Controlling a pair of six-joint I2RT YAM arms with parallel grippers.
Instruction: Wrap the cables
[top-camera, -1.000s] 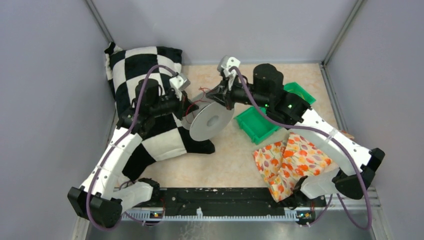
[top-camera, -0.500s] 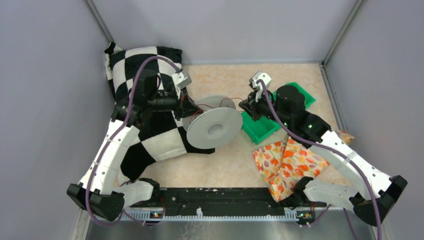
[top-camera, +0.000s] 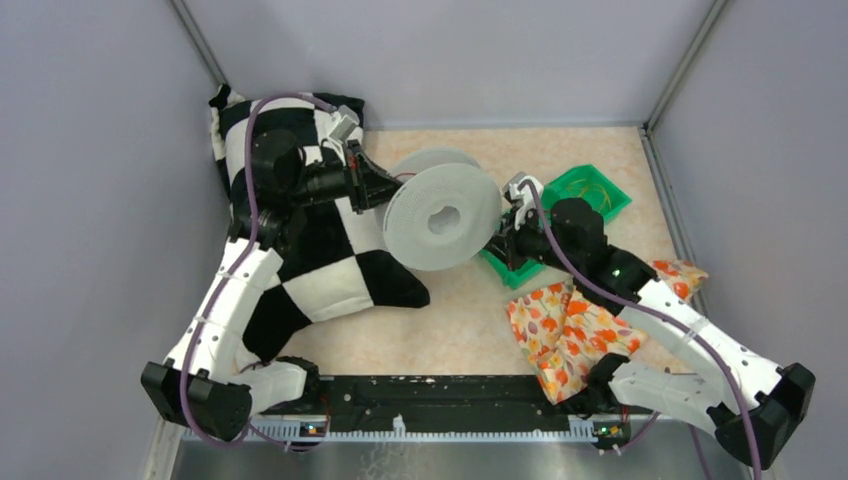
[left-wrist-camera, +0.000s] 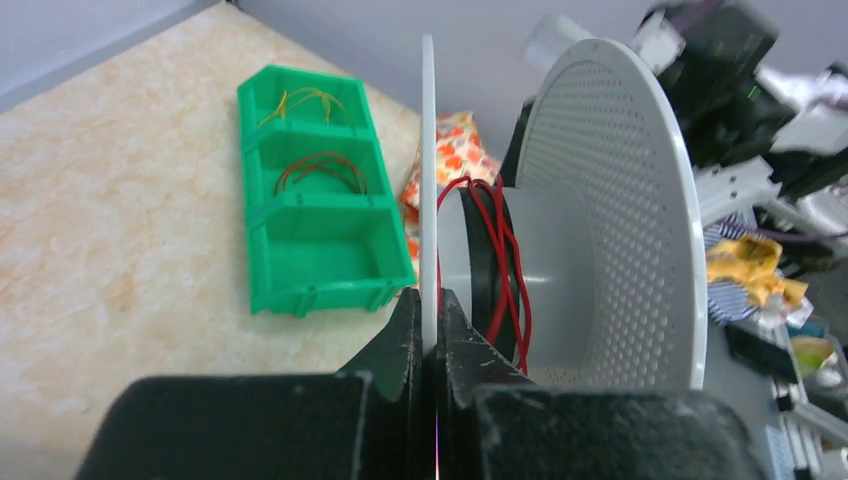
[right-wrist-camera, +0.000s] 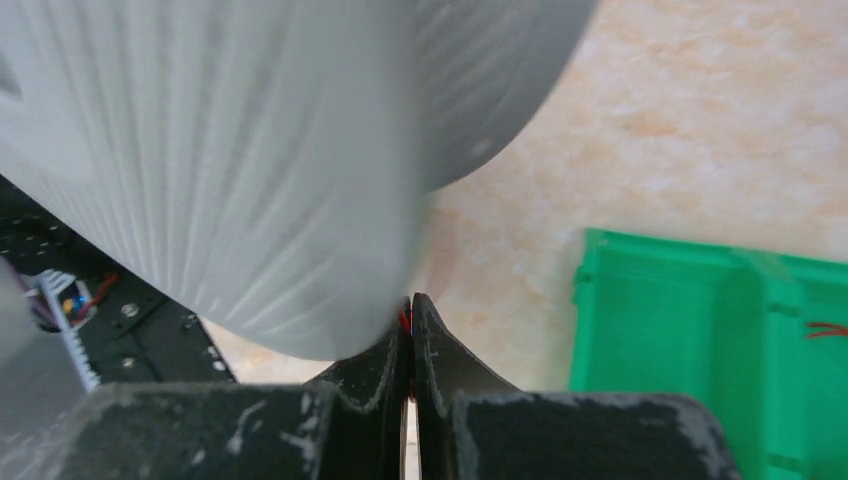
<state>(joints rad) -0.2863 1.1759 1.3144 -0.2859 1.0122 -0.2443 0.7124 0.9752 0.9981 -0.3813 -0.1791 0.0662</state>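
A grey spool (top-camera: 440, 222) hangs above the table, its face tilted up toward the top camera. My left gripper (left-wrist-camera: 428, 305) is shut on the edge of its thin flange (left-wrist-camera: 428, 150). A red cable (left-wrist-camera: 500, 260) lies in a few turns round the hub. My right gripper (right-wrist-camera: 409, 305) sits just under the spool's right rim (right-wrist-camera: 250, 150), shut on a red strand (right-wrist-camera: 404, 320) of that cable. More cables lie in the green bin (left-wrist-camera: 320, 250): yellowish ones (left-wrist-camera: 305, 100) in the far compartment, reddish-brown ones (left-wrist-camera: 320, 170) in the middle one.
The green bin (top-camera: 590, 190) stands right of the spool, close behind my right gripper (top-camera: 503, 235). A black-and-white checked cushion (top-camera: 300, 260) lies under the left arm. A floral cloth (top-camera: 580, 330) lies near the front right. Grey walls close in the table.
The left arm has raised the spool toward the back and tipped it to face further up. The right arm has swung right, then down to the spool's right rim.
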